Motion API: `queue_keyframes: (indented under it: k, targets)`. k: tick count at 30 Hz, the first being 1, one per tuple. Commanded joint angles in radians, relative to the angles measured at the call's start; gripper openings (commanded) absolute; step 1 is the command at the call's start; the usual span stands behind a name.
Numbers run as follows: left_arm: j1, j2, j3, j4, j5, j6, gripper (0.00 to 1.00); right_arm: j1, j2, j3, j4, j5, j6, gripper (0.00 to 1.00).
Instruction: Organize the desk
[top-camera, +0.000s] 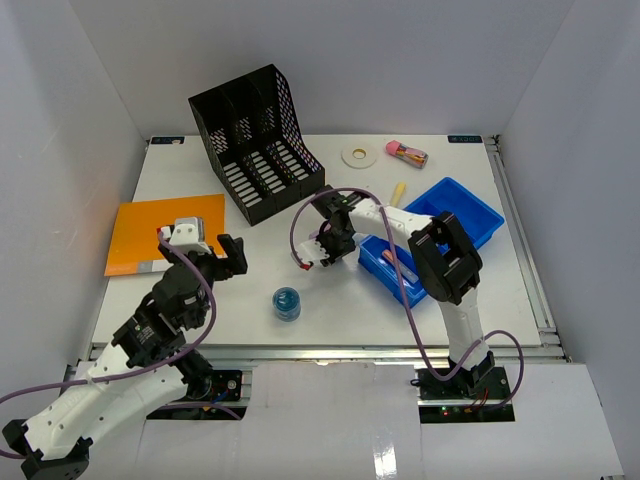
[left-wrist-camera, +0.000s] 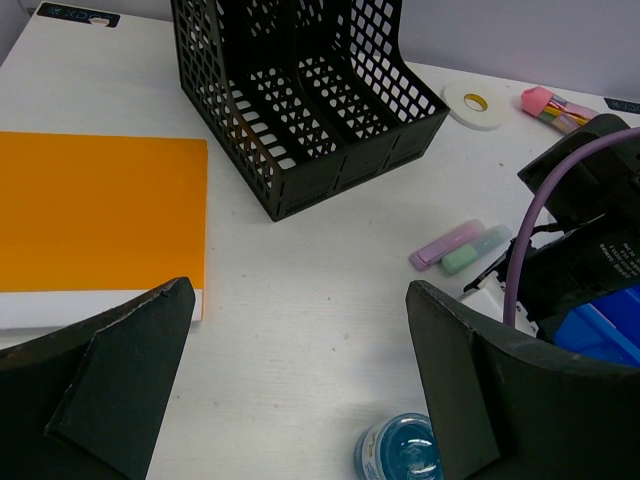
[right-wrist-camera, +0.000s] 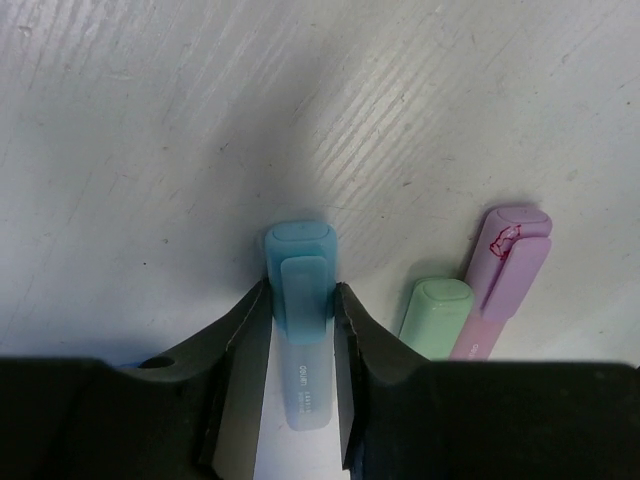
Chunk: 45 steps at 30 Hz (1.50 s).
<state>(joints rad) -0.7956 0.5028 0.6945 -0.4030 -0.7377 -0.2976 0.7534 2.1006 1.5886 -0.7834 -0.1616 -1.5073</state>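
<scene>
Desk lies under both arms, items scattered. Step: pickup of blue highlighter, mid-desk. R end effector pinched on it, apparently not yet lifted. L end effector wide open, empty. Next: lift clear, likely to blue bin.

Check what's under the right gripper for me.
A blue highlighter lies on the desk, the right gripper's fingers closed against both its sides. A green highlighter and a purple highlighter lie beside it. The gripper body covers the near ends of those two.
</scene>
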Motion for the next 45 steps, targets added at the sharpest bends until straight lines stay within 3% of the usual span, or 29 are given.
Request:
queue_keyframes:
  k: [1, 7, 12, 16, 21, 24, 30, 36, 39, 45]
  targets:
    - [-0.001, 0.008, -0.009, 0.007, 0.010, 0.011, 0.98, 0.003, 0.015, 0.034, -0.059, -0.183, 0.021, 0.19]
    - [-0.001, 0.005, -0.011, 0.007, 0.009, 0.009, 0.98, 0.004, -0.075, 0.127, -0.071, -0.413, 0.151, 0.12]
    - [-0.001, 0.011, -0.012, 0.007, 0.010, 0.009, 0.98, -0.015, -0.183, 0.236, 0.024, -0.529, 0.468, 0.08]
    - [-0.001, 0.027, -0.012, 0.007, 0.026, 0.011, 0.98, -0.099, -0.300, 0.233, 0.156, -0.590, 0.687, 0.08]
    - [-0.001, 0.055, -0.009, 0.007, 0.054, 0.014, 0.98, -0.297, -0.509, -0.050, 0.379, -0.594, 1.044, 0.11]
    - [-0.001, 0.079, -0.007, 0.009, 0.081, 0.014, 0.98, -0.408, -0.654, -0.244, 0.464, -0.561, 1.154, 0.13]
    - [-0.001, 0.122, -0.010, 0.035, 0.193, 0.035, 0.98, -0.510, -0.766, -0.580, 0.551, -0.541, 1.204, 0.15]
    - [-0.001, 0.161, -0.018, 0.061, 0.304, 0.059, 0.98, -0.534, -0.751, -0.700, 0.632, -0.511, 1.223, 0.18]
    - [-0.001, 0.182, -0.022, 0.080, 0.346, 0.067, 0.98, -0.550, -0.734, -0.731, 0.632, -0.494, 1.203, 0.25]
    - [0.001, 0.290, -0.016, 0.165, 0.523, 0.077, 0.98, -0.555, -0.791, -0.772, 0.629, -0.486, 1.167, 0.71]
